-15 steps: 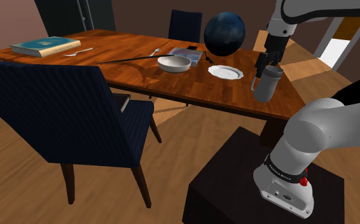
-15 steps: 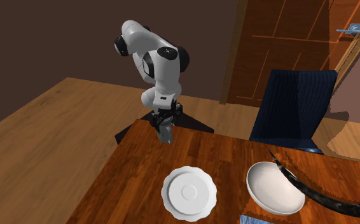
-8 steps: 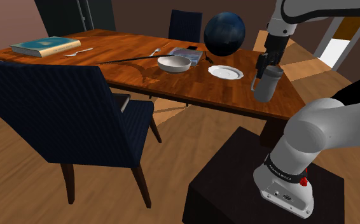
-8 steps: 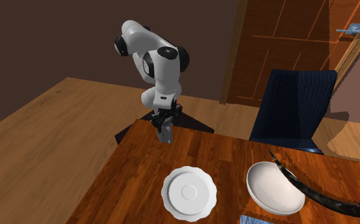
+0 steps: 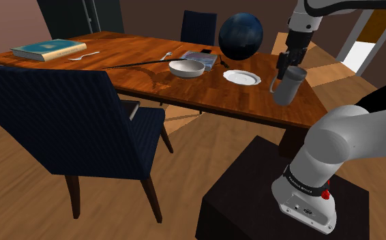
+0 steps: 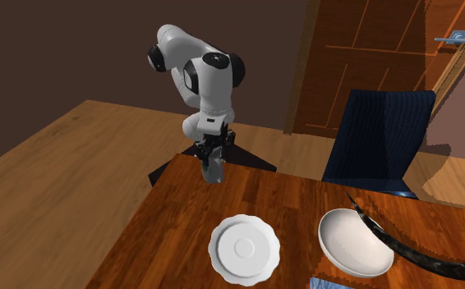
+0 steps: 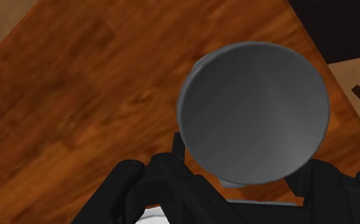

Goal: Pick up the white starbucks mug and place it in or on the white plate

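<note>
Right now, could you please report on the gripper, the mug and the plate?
Gripper shut on grey mug, tilted, over the table corner. White plate bare. No obstacle between them; white bowl sits beyond the plate.

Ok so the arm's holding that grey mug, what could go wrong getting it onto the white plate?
The grey cylindrical mug hangs tilted from the black gripper, clasped near its rim, so it may slip. It is near the edge of the wooden table, so a drop could reach the floor. The dark blue sphere stands close to the round white plate; a wide carry might bump it.
</note>
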